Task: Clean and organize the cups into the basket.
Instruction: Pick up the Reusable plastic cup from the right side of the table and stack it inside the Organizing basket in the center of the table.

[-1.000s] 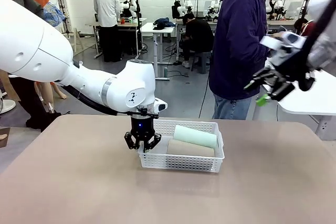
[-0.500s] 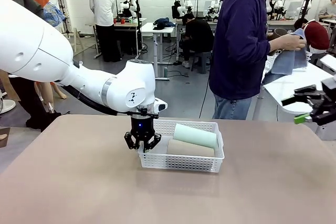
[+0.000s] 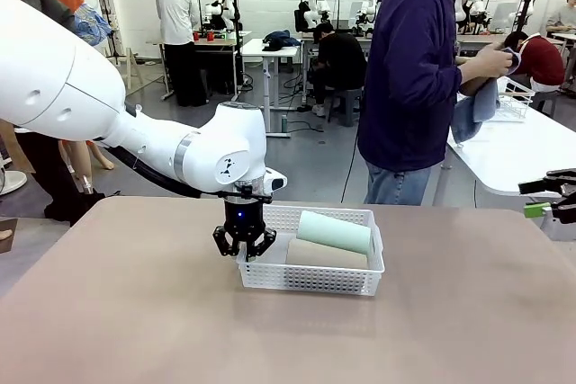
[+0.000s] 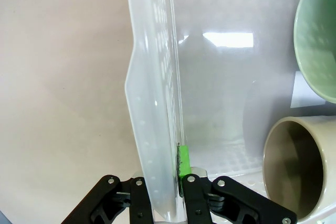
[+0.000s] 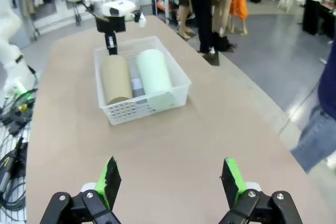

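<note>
Clamping the left end wall of the basket [image 3: 306,278], the left claw [image 3: 244,245] has its two fingers pressed together on the thin white plastic, one inside and one outside. This basket sits on the table [image 3: 135,312] near the middle of the far edge. Inside, on their sides and side by side, the mint green cup [image 3: 334,232] lies along the far wall and the brown cup [image 3: 326,254] along the near wall. Over the table's right edge hangs the right claw [image 3: 544,197], fingers wide apart and empty.
</note>
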`<state>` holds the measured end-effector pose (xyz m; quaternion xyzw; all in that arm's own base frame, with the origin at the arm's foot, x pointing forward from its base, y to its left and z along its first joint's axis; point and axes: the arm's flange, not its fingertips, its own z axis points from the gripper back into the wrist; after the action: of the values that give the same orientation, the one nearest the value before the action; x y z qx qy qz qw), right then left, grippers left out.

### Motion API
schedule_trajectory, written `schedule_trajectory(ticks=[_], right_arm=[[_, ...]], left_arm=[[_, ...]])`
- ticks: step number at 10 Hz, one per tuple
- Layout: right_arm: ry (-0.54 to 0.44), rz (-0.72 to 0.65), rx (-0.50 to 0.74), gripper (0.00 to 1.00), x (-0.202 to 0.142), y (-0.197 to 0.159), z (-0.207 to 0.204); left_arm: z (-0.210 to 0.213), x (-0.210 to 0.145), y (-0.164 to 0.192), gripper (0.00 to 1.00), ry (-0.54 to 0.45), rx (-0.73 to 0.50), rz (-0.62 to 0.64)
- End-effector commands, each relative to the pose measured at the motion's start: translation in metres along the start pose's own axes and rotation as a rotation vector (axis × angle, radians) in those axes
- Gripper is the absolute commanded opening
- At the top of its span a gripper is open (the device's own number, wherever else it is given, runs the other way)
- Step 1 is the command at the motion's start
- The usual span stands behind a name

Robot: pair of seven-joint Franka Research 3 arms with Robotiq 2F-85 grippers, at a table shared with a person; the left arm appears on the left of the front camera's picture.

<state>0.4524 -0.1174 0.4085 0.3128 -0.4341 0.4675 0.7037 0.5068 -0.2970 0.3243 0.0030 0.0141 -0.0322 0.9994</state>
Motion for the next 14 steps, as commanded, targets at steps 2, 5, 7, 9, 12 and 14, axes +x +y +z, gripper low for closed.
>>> schedule_trajectory(ticks=[2,5,7,9,12,14], right_arm=[[-0.034,0.063,0.093,1.0,0.0015,0.0122,0.0027],[-0.034,0.063,0.093,1.0,0.0015,0.0122,0.0027],[-0.034,0.063,0.093,1.0,0.0015,0.0122,0.0027],[-0.034,0.063,0.093,1.0,0.0015,0.0122,0.0027],[-0.034,0.063,0.093,1.0,0.0015,0.0122,0.0027],[-0.034,0.063,0.093,1.0,0.0015,0.0122,0.0027]], left_arm=[[-0.0014,-0.0024,0.0014,0.0,0.004,0.005,-0.01],[-0.0014,-0.0024,0.0014,0.0,0.004,0.005,-0.01],[-0.0014,-0.0024,0.0014,0.0,0.004,0.005,-0.01],[-0.0014,-0.0024,0.0014,0.0,0.004,0.005,-0.01],[-0.0014,-0.0024,0.0014,0.0,0.004,0.005,-0.01],[-0.0014,-0.0024,0.0014,0.0,0.004,0.005,-0.01]])
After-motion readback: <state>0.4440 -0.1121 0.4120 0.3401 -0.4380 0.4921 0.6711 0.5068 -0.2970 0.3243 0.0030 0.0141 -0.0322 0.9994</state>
